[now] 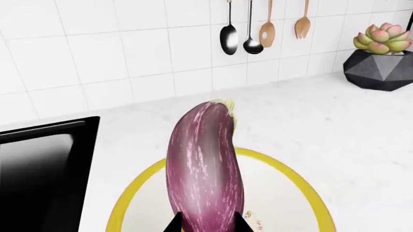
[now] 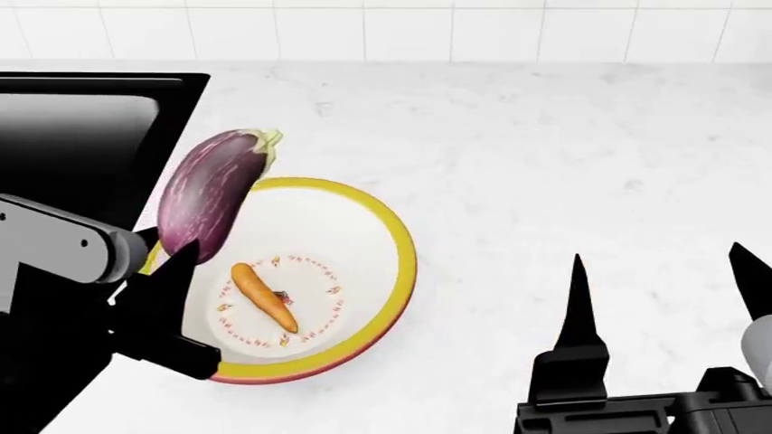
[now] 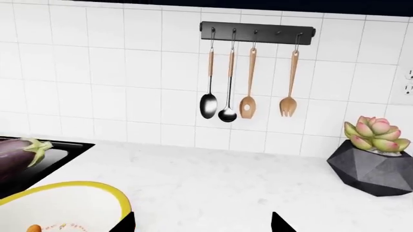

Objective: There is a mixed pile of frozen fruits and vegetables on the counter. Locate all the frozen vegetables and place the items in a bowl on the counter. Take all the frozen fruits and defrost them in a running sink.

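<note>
My left gripper [image 2: 181, 262] is shut on the purple, pale-streaked eggplant [image 2: 211, 194], holding it in the air over the left rim of the bowl [image 2: 404, 249]. In the left wrist view the eggplant [image 1: 205, 166] stands between the black fingertips [image 1: 174, 223], with the yellow-rimmed bowl [image 1: 123, 205] underneath. An orange carrot [image 2: 266, 297] lies inside the bowl. My right gripper [image 2: 661, 289] hangs open over the bare white counter [image 2: 543, 154] to the right of the bowl, holding nothing. The black sink [image 2: 85, 127] lies at the left. No pear shows in any view.
On the tiled back wall a black rail carries hanging spoons and a fork [image 3: 248, 89]. A succulent in a dark faceted pot [image 3: 374, 154] stands on the counter at the far right. The bowl's left rim sits close to the sink's edge [image 1: 90, 159].
</note>
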